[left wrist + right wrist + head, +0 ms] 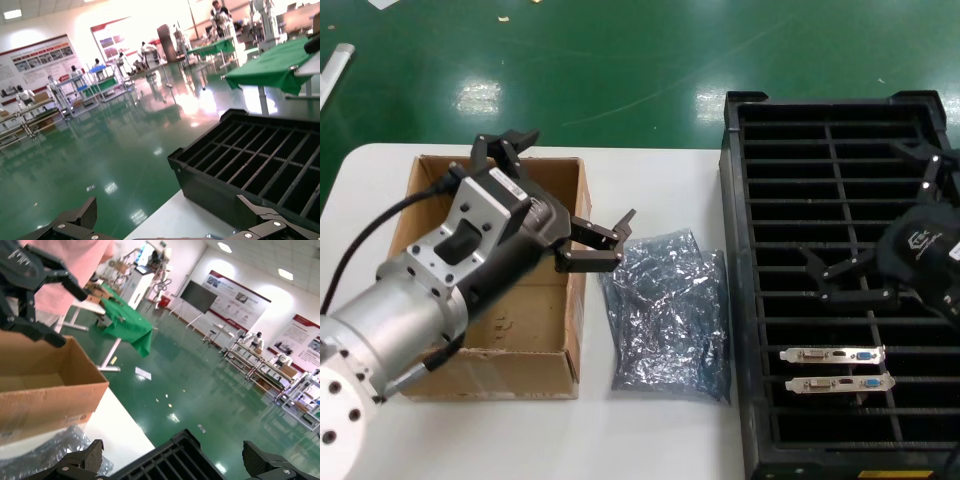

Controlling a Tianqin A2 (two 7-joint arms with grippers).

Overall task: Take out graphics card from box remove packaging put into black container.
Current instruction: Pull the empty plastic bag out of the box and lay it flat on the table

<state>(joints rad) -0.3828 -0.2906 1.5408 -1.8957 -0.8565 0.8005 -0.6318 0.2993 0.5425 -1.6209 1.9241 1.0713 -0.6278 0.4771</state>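
Two graphics cards (832,354) (840,382) stand on edge in near slots of the black container (740,250), silver brackets up. Crumpled silver packaging (665,315) lies on the table between the container and the brown box (520,360). My left gripper (580,175) hangs open over the box's right wall, holding nothing; my arm hides much of the box's inside. My right gripper (850,200) hovers open and empty above the container's middle rows. The left wrist view shows the container (250,160) past the left gripper (167,222). The right wrist view shows the box (45,385), the packaging (45,450) and the container (170,460).
The white table (650,440) carries the box on the left and the container on the right. Green floor (620,60) lies beyond the far edge. The left arm's cable (370,230) loops over the table's left side.
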